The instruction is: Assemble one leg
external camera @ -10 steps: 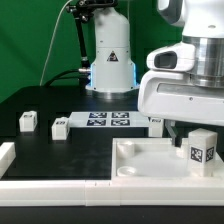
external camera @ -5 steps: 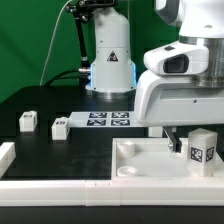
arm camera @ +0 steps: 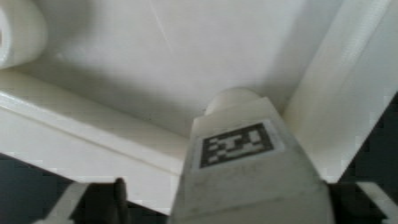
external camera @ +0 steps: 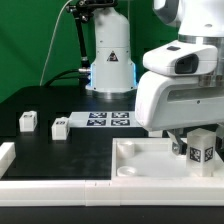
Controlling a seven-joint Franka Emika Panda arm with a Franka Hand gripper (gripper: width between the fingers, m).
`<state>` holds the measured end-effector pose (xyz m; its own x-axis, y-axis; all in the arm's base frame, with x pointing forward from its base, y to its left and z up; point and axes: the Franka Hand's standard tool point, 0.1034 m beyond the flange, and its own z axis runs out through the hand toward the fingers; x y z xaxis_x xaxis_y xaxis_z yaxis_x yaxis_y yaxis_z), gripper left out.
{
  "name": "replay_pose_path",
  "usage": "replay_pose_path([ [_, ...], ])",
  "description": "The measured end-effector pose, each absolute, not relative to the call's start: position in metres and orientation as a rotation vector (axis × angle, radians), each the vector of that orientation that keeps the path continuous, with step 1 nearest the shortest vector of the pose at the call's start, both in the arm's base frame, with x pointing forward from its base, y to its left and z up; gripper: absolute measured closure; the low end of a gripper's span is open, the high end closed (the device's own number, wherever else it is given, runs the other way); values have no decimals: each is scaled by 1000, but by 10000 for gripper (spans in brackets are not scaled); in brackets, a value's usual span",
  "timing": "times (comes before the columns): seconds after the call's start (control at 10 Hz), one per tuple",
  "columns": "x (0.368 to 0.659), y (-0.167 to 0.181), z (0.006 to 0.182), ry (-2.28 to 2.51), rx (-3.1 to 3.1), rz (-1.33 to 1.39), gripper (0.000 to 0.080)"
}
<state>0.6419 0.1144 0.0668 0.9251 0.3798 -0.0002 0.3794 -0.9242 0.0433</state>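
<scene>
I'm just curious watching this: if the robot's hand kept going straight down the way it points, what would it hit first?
Most likely the leg, the small tagged white block standing upright on the white panel. In the wrist view it sits right between the hand's fingers; whether they already touch it is unclear.

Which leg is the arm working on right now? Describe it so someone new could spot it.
Start at the big white panel in the foreground on the exterior view's right. The leg stands upright on it, directly under the gripper, showing a black-and-white tag. Unlike the two small blocks lying loose on the black table at the left, it is on the panel at the arm.
</scene>
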Motion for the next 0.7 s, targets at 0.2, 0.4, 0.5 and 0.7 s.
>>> replay_pose_path([
  [0.2,642,115,67,537,3054,13,507],
  [0.4,641,116,66,480,3066,13,507],
  [0.5,641,116,66,208,3102,17,507],
  [0.7,641,116,66,-94,3109,18,507],
])
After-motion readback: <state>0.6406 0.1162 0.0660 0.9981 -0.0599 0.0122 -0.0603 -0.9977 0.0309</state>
